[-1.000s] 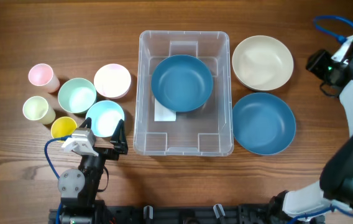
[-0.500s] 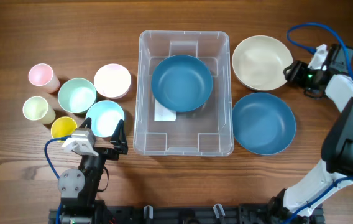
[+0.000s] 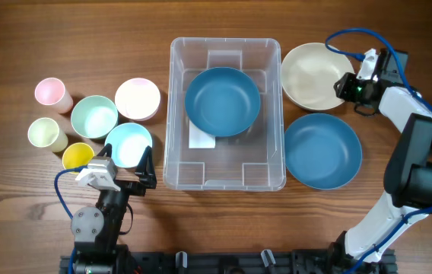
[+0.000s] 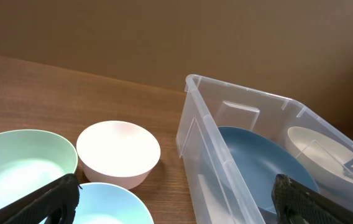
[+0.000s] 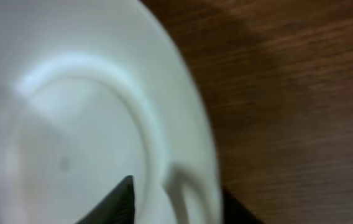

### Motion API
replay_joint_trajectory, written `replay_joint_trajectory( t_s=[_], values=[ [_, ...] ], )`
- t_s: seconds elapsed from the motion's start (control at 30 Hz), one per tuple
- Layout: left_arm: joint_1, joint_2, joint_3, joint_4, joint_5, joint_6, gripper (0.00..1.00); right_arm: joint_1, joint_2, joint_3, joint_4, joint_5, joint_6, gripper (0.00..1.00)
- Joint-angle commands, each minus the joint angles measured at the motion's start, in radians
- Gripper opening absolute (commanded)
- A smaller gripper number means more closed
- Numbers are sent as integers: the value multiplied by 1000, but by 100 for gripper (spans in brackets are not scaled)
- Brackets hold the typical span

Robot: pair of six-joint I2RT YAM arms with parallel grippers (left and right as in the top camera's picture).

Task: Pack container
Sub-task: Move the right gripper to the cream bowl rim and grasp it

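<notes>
Container (image 3: 176, 144): table centre, holds one dark-blue bowl (image 3: 223, 101), partly over white label (image 3: 199, 139).
Right gripper (image 3: 351, 87): swung in from far right edge within last second; now at cream bowl (image 3: 315, 76) right rim, fingers spread astride rim, not yet pinching.
Left gripper (image 3: 123, 167): unmoved, spread, idle near light-blue bowl (image 3: 128, 143).
Second dark-blue bowl (image 3: 322, 151): outside, just right of container.
Judgement: cream bowl pickup imminent.

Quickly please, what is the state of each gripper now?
Left gripper: open, empty.
Right gripper: astride the cream bowl rim; grip cannot be told.
</notes>
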Motion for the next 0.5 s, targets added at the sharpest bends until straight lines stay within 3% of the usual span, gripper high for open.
replay_joint_trajectory(
  t_s=[0.0,0.1,0.47],
  values=[
    [2,-5,-7,-2,-3,16,100,-4,22,12,-2,40,32,20],
    [2,-5,-7,-2,-2,16,100,-4,22,13,-2,43,32,4],
    [2,-5,-7,-2,-2,16,100,-4,-123,14,-3,188,61,4]
  ],
)
